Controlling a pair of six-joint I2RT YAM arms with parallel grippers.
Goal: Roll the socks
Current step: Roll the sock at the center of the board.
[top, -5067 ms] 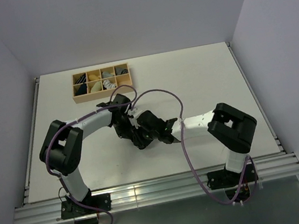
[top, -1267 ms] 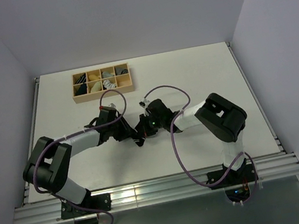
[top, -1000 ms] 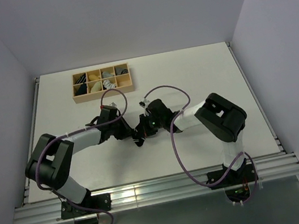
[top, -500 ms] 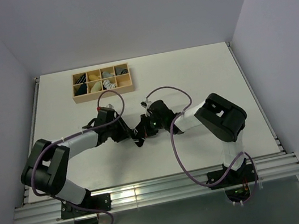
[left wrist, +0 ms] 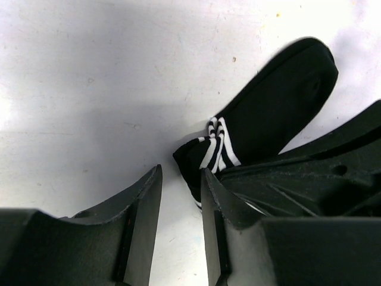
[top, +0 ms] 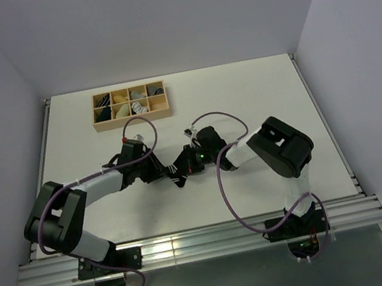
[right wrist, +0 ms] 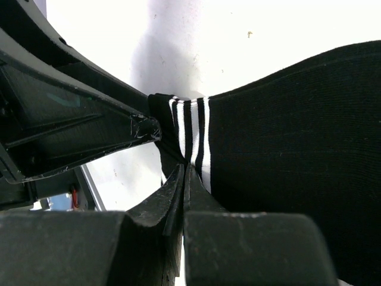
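Note:
The black sock [left wrist: 274, 101] with white bands near its cuff lies flat on the white table, mid-table in the top view [top: 179, 175]. My right gripper [right wrist: 184, 170] is shut, with its tips pinching the banded cuff [right wrist: 191, 128]; in the top view the gripper [top: 184, 167] is low on the table. My left gripper [left wrist: 178, 179] faces it from the left. It is slightly open with only bare table between its fingers, and its right finger [left wrist: 214, 199] is next to the cuff.
A wooden tray [top: 133, 122] with several compartments holding sock rolls stands at the back left of the table. The two grippers nearly touch tip to tip, and the left finger [right wrist: 89, 119] fills the right wrist view's upper left. Purple cables loop above both wrists.
Since five seconds ago both arms have drawn slightly apart, still low over the table around the sock. Over the last second the right wrist has shifted slightly right, and the left has barely moved.

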